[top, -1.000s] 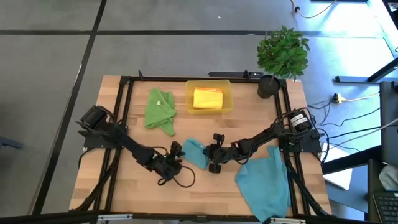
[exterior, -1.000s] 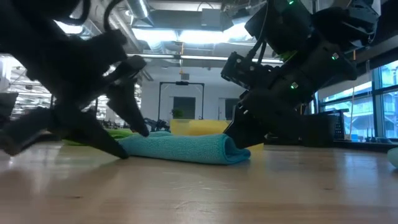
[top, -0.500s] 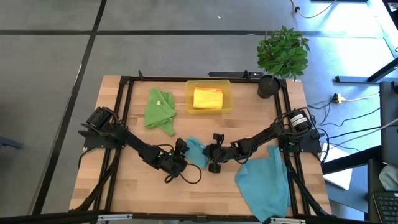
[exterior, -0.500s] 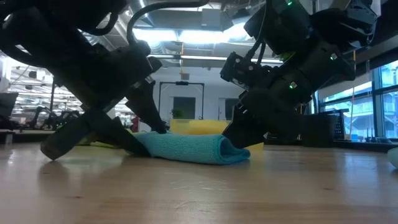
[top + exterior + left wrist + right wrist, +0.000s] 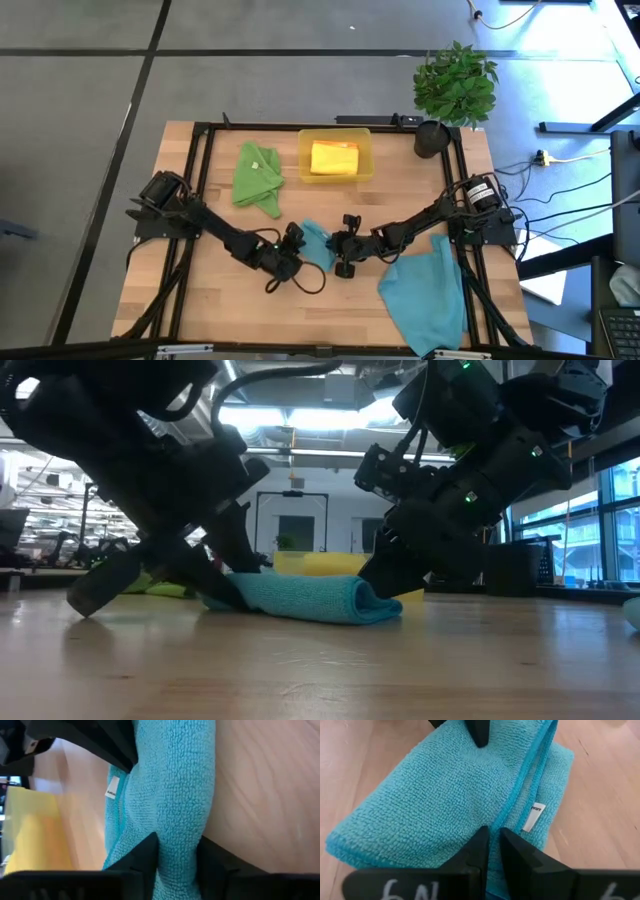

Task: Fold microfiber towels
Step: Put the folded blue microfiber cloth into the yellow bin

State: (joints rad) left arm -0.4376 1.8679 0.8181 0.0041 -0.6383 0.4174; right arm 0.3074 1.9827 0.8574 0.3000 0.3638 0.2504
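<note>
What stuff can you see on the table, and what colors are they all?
Folded towel: one, teal-blue, middle of the table, between the two grippers.
Spread towel: one, teal-blue, near right corner of the table.
Green towel: one, crumpled, far left part of the table.
Tray: one, translucent yellow, far middle of the table, beside the green towel.
Yellow towel: one, folded, inside the tray.
Plant: one, green leaves in a dark pot, far right corner.
Table: one, light wood.
Left gripper: one, dark, pinching the folded towel's left end.
Right gripper: one, dark, shut on the folded towel's right end.
</note>
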